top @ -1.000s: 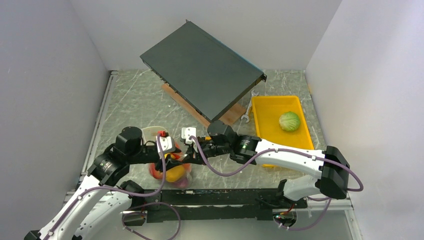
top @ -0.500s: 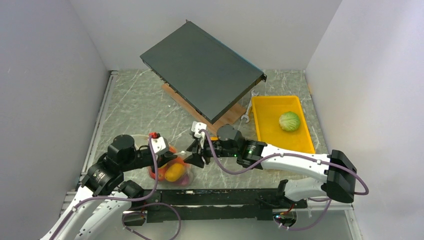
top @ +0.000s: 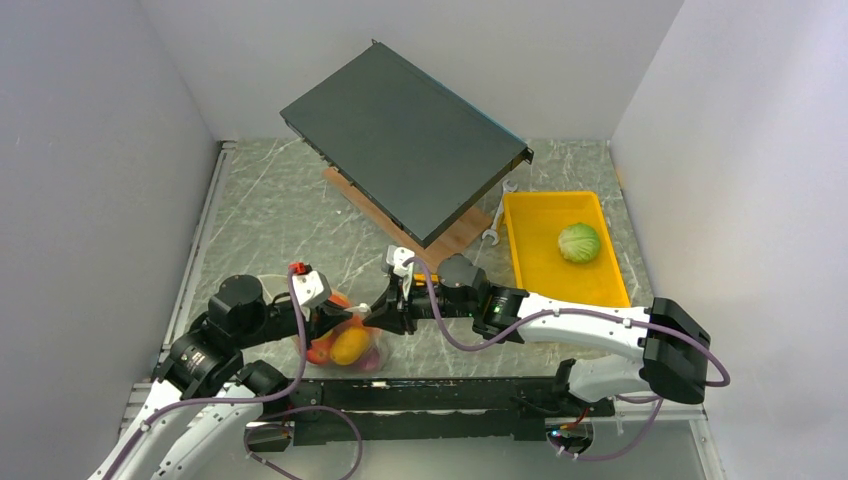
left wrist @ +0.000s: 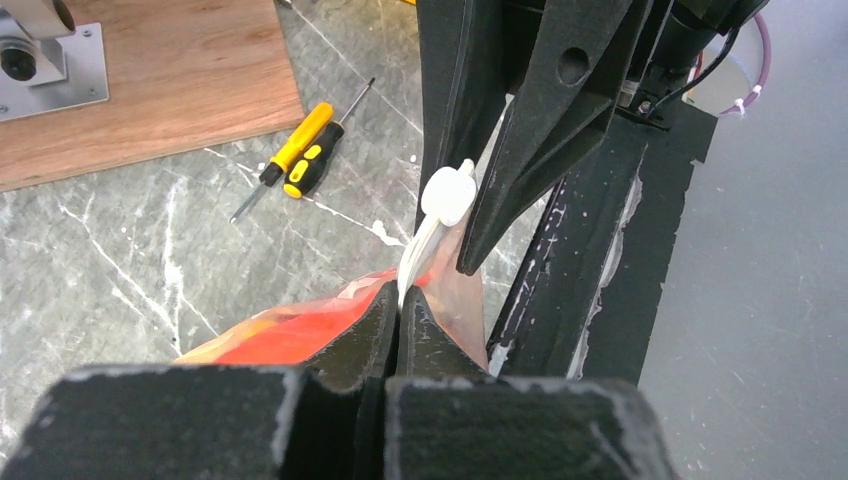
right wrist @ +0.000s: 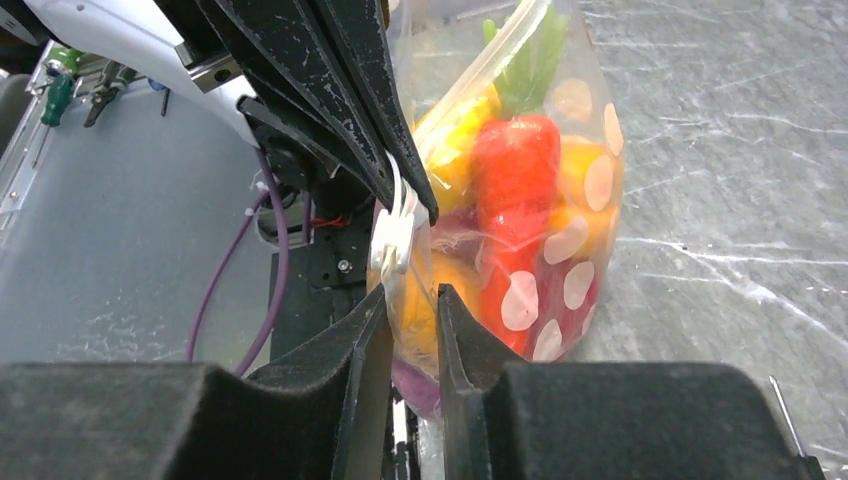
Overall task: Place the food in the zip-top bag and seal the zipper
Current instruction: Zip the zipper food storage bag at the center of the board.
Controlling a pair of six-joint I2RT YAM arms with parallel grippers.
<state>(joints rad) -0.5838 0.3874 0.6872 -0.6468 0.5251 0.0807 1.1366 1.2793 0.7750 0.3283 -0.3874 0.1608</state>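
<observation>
The slanted dark panel (top: pixel 400 130), the wooden board (top: pixel 458 236) under it and the yellow tray (top: pixel 540 270) lay on the marble table (top: pixel 270 210) just as they had a second before. The green cabbage (top: pixel 579 242) sat alone in the tray's far half, unmoved. The arms had shifted only slightly, and the two grippers met over the near-left part of the table, well apart from the tray.

The zip-top bag (right wrist: pixel 575 150) stayed in about the same spot as before, held up between them. The food (right wrist: pixel 515 190) showed through its dotted plastic: a red piece with a green top, yellow and orange pieces, and something purple low down. A yellow-handled screwdriver (left wrist: pixel 297 158) lay on the table beyond the bag, near the board.

The left gripper (left wrist: pixel 398 300) had its jaws pressed together on the bag's mouth edge, where the zipper (left wrist: pixel 418 255) ran in between them. The right gripper (right wrist: pixel 412 300) faced it from the other side. Its jaws stood a narrow gap apart with the bag's edge between them, and whether they pressed on it could not be told. A small white slider tab (left wrist: pixel 447 195) sat on the zipper between the right gripper's fingers, just beyond the left gripper's tips.
</observation>
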